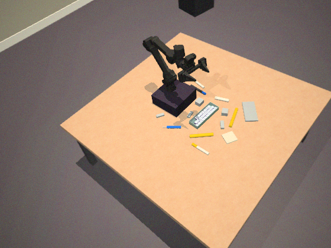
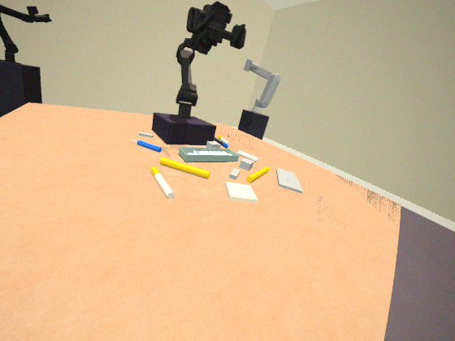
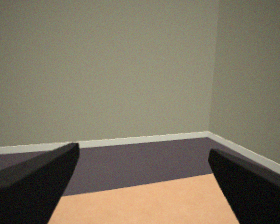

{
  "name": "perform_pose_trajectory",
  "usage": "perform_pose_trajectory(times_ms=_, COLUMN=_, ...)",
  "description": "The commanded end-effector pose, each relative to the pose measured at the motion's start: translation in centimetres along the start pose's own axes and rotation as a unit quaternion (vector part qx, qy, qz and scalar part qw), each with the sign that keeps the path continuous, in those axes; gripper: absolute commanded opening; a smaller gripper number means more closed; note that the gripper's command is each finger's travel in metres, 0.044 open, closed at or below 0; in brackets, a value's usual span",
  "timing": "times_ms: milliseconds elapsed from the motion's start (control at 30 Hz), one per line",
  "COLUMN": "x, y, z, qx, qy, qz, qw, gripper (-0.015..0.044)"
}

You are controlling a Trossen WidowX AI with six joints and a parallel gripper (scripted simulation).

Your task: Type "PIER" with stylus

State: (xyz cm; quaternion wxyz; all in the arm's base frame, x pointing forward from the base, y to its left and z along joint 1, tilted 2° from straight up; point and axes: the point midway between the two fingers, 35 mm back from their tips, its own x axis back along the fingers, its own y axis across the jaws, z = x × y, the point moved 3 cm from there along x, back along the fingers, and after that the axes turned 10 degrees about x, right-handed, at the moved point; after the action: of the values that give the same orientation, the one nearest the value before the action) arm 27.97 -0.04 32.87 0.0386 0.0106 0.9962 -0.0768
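The stylus (image 1: 174, 127) (image 2: 149, 145), a blue barrel with a thin pale tip, lies flat on the desk beside the keyboard's near-left end in the top view. The keyboard (image 1: 204, 115) (image 2: 208, 158) has a grey-green case and white keys and lies in front of the arm's base. The gripper (image 1: 201, 76) (image 2: 217, 29) (image 3: 145, 148) is wide open and empty, raised high above the desk and pointing outward, away from the stylus. The wrist view shows neither stylus nor keyboard. Key letters are too small to read.
Yellow sticks (image 1: 201, 135) (image 1: 233, 117), a yellow-and-white marker (image 1: 200, 149), grey blocks (image 1: 199, 101) (image 1: 224, 111), a cream pad (image 1: 229, 137) and a grey slab (image 1: 250, 111) lie around the keyboard. A dark pen with a blue end (image 1: 202, 91) lies by the dark base (image 1: 174, 98).
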Motion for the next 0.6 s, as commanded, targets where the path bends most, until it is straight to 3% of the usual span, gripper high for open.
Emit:
perform_pose_trajectory(times_ms=0, x=-0.1, y=0.1, z=0.1, qx=0.000, qy=0.002, qz=-0.001, qw=1.000, gripper=0.0414)
perform_pose_trajectory(times_ms=133, x=-1.3, y=1.7, z=2.1, qx=0.002, qy=0.055, qz=-0.032, qw=0.998, gripper=0.0309)
perform_pose_trajectory(times_ms=300, x=-3.2, y=5.2, z=7.2, qx=0.003, qy=0.183, qz=-0.092, qw=0.979, gripper=0.0178)
perform_pose_trajectory(times_ms=500, x=-4.0, y=9.8, z=15.1, qx=0.000, qy=0.373, qz=-0.145, qw=0.916, gripper=0.0020)
perform_pose_trajectory(times_ms=567, x=-3.6, y=11.3, z=17.8, qx=0.004, qy=0.439, qz=-0.158, qw=0.885, gripper=0.0000)
